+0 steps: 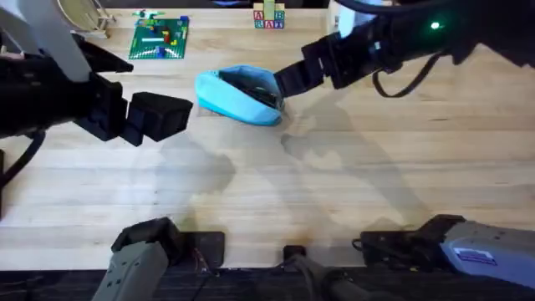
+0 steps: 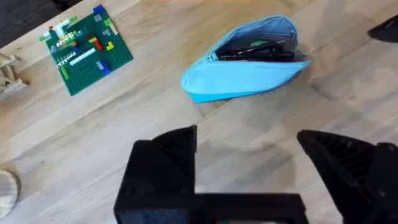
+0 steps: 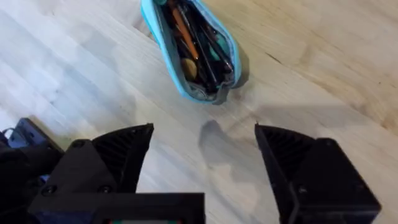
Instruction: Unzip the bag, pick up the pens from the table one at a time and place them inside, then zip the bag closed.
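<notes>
The light blue bag [image 1: 238, 96] lies unzipped on the table [image 1: 334, 184] at the upper middle, with several pens [image 3: 196, 46] inside it. The left wrist view shows the bag [image 2: 249, 62] with dark pens [image 2: 258, 51] in its mouth. My right gripper [image 1: 288, 81] hovers just to the right of the bag's open end, fingers open and nothing between them; its wrist view has the bag [image 3: 155, 28] beyond the open fingers [image 3: 124, 155]. Left of the bag, my left gripper [image 1: 167, 115] is open and empty, a short gap away.
A green brick baseplate [image 1: 159, 38] with small coloured bricks lies at the back left of the table. Lettered wooden blocks [image 1: 269, 17] stand at the back centre. A wooden rack [image 1: 79, 17] sits at the far back left. The arm bases fill the table's front edge.
</notes>
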Available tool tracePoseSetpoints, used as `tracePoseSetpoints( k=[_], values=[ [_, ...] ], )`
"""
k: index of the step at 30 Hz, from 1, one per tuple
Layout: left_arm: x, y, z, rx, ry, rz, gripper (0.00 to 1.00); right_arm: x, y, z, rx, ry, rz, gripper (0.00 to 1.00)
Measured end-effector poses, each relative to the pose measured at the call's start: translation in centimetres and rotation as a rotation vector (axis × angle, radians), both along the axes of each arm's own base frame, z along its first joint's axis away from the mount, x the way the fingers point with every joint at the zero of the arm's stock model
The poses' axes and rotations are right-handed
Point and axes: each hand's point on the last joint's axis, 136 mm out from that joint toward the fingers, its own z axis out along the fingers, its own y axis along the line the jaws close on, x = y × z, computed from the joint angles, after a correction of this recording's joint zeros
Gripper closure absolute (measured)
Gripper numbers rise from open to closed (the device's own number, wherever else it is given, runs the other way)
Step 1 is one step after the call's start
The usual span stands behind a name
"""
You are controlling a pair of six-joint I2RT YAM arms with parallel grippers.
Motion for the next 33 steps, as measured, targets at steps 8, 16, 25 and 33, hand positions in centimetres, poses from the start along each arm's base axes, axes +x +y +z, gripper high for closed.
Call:
tracePoseSetpoints(
  k=[8, 16, 25, 33],
  values=[
    [0.0, 0.0, 0.0, 0.0, 0.0, 0.0, 0.005, 1.2, 2.3, -0.9, 0.053, 0.026, -0.041, 0.003],
    [0.0, 0.0, 0.0, 0.0, 0.0, 0.0, 0.005, 2.4, 4.5, -0.5, 0.13, 0.041, -0.095, 0.003],
    [0.0, 0.0, 0.0, 0.0, 0.0, 0.0, 0.005, 3.8, 6.5, 0.4, 0.264, 0.079, -0.166, 0.003],
    [0.0, 0.0, 0.0, 0.0, 0.0, 0.0, 0.005, 4.9, 8.7, 0.8, 0.372, 0.115, -0.199, 0.004]
  ],
)
